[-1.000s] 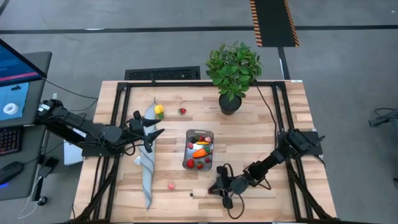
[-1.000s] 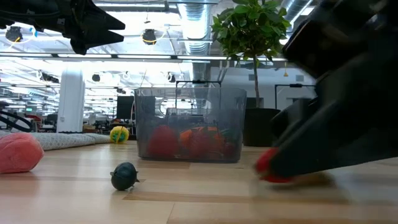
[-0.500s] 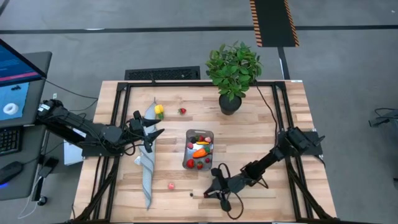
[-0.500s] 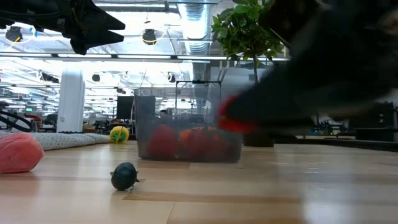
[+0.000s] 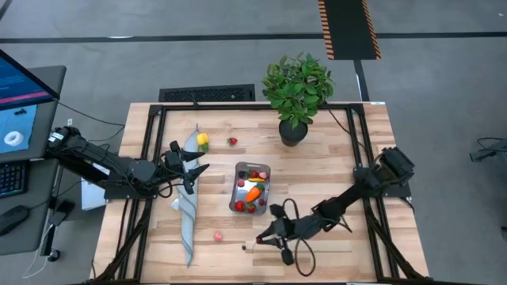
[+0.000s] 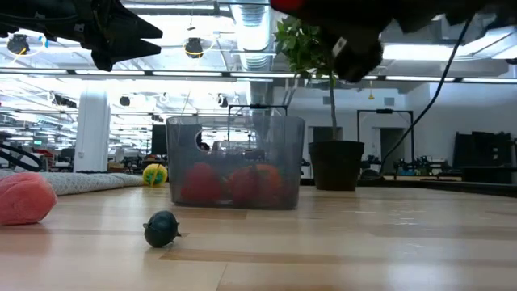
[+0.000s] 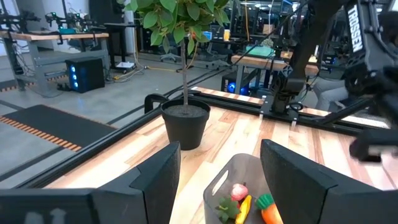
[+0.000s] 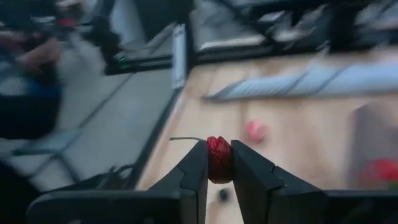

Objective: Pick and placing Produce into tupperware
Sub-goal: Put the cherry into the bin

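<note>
**Lower Centre of the Overhead Frame: One Red Berry Clamped, Box Part Filled**

Below and right of the tupperware, in the high view's lower middle, right gripper lifted off the wood, jaws clenched on one small round dark-red berry with a thin stalk, pinched between two dark flat fingers.

At centre-left of the overhead frame, left gripper above the grey cloth strip, jaws parted and holding nothing, wide gap visible in its wrist view.

Counted:
- one clear greyish box, rounded corners, smooth translucent walls, holding a cluster of red pieces, one orange carrot, some green and yellow; exact count inside cannot be told.
- three loose pieces out on the wood: one yellow piece and one red berry in the upper middle, one pink berry lower down beside the strip.
- one small dark round thing with a stub, alone on the planks in the low view's lower left.
- one leafy potted plant, black pot, upper right of the box.
- one long folded cloth, soft and ridged.

Pale wooden slat tabletop, black metal frame rails along the edges. Bare planks to the right of the box and along the bottom edge; box standing apart from plant, cloth and rails.
</note>
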